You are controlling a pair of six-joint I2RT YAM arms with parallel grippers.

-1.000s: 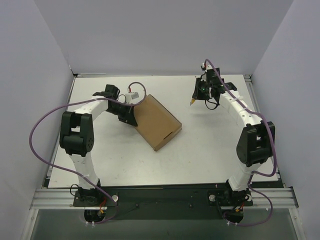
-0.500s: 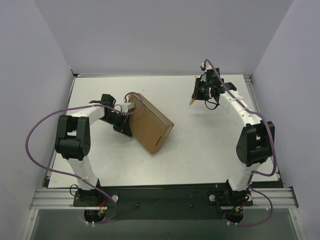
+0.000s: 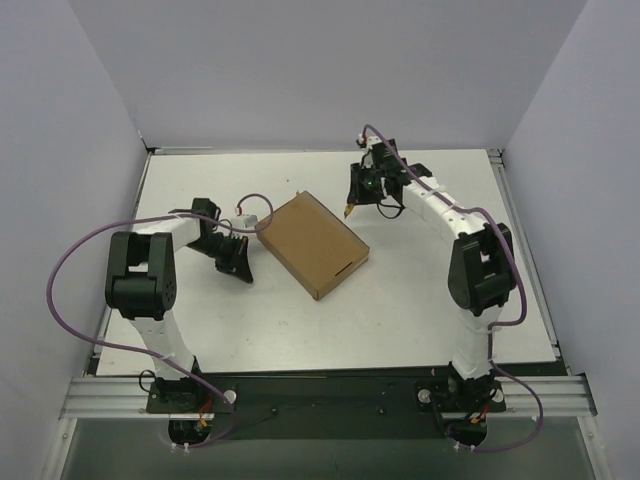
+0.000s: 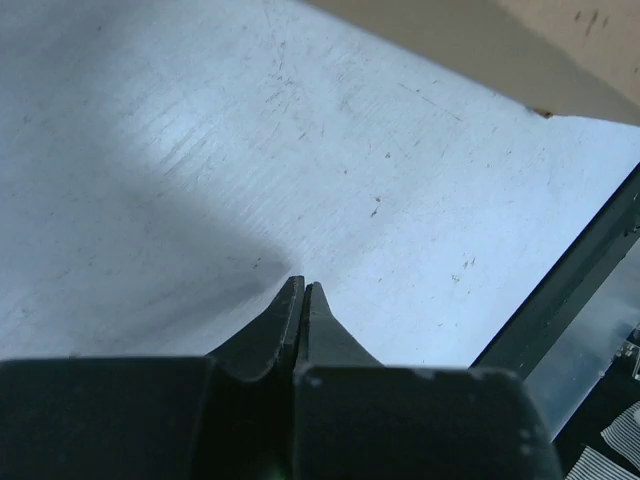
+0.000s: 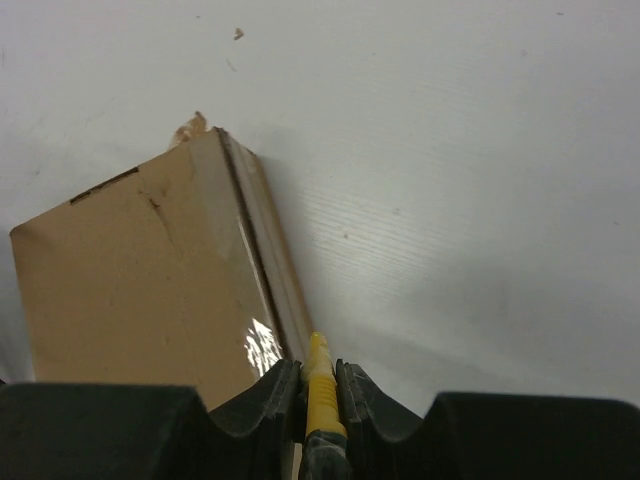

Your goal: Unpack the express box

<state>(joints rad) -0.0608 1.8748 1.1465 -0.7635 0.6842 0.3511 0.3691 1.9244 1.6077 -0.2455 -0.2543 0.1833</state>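
Box (image 3: 312, 245) lies closed on the table (image 3: 420, 290) — contents hidden. Left gripper (image 4: 302, 290), pinched together and empty, sits near it; right gripper (image 5: 318, 368) clamps a yellow knife (image 5: 319, 400) just beside its edge.

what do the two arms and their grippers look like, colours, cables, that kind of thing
The left arm and right arm are built alike: white tubular links joined by chunky black housings at the joints. A thin purple cable loops loosely along each. The left gripper and right gripper each have two matte black fingers that taper to narrow tips.
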